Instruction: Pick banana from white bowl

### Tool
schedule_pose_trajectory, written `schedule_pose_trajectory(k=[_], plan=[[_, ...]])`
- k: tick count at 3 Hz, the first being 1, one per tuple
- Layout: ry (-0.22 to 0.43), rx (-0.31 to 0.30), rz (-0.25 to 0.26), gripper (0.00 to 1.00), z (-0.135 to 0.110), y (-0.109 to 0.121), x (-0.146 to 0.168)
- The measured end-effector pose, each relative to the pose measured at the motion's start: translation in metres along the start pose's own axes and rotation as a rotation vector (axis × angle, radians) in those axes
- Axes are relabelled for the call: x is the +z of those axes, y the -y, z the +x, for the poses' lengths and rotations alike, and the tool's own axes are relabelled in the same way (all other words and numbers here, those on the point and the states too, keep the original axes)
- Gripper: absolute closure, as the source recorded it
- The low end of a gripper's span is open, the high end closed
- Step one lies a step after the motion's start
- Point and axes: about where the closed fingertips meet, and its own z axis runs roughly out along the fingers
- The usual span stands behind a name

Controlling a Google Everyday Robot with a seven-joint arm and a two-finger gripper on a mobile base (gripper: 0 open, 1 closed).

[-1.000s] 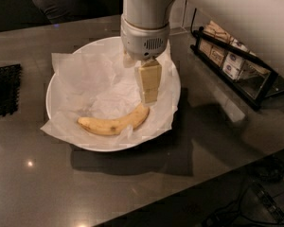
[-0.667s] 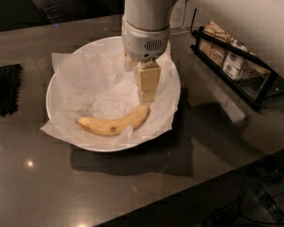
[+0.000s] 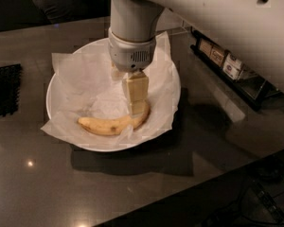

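The banana, yellow with small brown spots, lies curved on the crinkled white paper in the front part of the white bowl. The bowl stands on a dark grey table. My gripper hangs straight down from the white arm over the bowl's middle. Its cream tip reaches the banana's right end and hides part of it. Whether it touches the banana does not show.
A black rack with small packets stands at the right on the table. A black ridged mat lies at the left edge. The table's front edge runs diagonally at lower right, with dark floor and cables beyond.
My gripper has moved down and to the left, from above the bowl's right part to the banana's right end. The banana and bowl have not moved.
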Motion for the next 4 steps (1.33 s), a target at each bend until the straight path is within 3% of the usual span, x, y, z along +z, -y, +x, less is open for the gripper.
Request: schedule_pose_trajectory(k=[1, 2, 4], plan=[[0.02, -0.02, -0.036, 0.25, -0.012, -0.001, 0.015], [0.031, -0.008, -0.062, 0.35, -0.013, -0.004, 0.027], [0.036, 0.062, -0.112, 0.34, 0.001, -0.024, 0.043]])
